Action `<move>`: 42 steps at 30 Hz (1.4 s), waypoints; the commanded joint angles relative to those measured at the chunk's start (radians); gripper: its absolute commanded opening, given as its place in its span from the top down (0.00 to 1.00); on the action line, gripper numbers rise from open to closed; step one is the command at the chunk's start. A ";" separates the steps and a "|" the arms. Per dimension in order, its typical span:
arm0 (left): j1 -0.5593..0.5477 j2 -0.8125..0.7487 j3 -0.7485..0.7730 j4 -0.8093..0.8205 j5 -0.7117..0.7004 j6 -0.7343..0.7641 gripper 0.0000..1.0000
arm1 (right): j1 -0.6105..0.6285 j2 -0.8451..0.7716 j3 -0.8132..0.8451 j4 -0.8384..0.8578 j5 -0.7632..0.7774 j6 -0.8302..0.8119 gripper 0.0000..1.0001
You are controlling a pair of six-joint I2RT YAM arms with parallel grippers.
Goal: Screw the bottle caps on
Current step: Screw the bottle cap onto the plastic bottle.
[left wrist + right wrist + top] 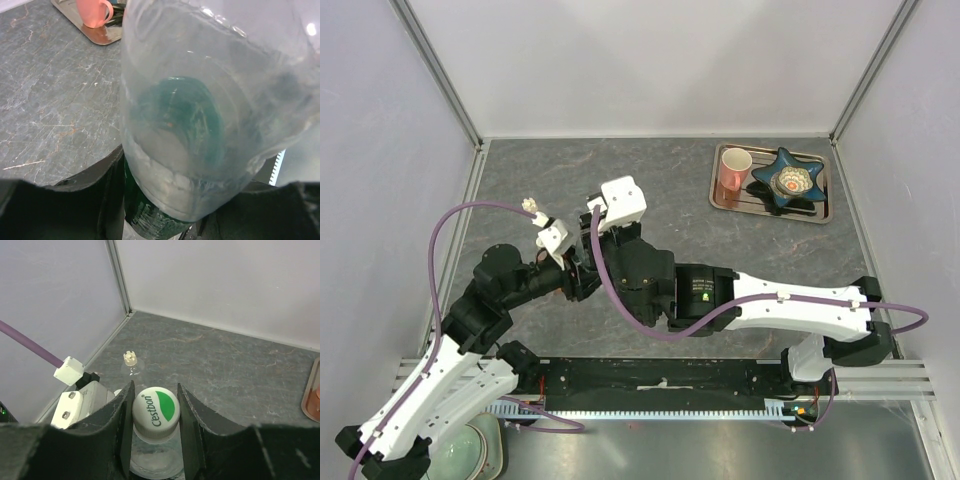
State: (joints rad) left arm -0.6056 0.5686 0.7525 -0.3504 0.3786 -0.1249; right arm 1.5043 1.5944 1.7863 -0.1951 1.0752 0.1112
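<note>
The right gripper point(155, 407) pinches the cap point(156, 410) from 2 sides, part closed; the cap sits between its fingers point(122, 420) on the bottle point(200, 125); the left gripper point(170, 197), half open, hugs the bottle. I think: keep the cap flat, turn softly, hold the bottle firm. Cap: round, plastic, white and green; bottle: clear, thin, smooth; past the fingers, a tiny bottle point(130, 361); far off, a pink mug point(94, 11).

Left of the desk's point(570, 160) middle, a bottle point(200, 125) sits in the left hand point(170, 200), its cap point(156, 409) on top, between the right hand's point(155, 392) fingers. A small bottle point(129, 360) stands behind it. On the far-right tray point(720, 200), a mug point(732, 168) stands left of a dish point(788, 180).
</note>
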 commanded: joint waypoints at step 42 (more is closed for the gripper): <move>0.046 -0.027 -0.071 0.464 0.798 -0.242 0.98 | -0.469 -0.025 0.209 0.146 -2.161 0.246 0.29</move>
State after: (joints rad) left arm -0.5625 0.5453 0.6792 0.0673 1.1255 -0.3256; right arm 1.0428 1.5532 1.9476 -0.1871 -0.9508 0.2638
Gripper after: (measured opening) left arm 0.527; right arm 0.718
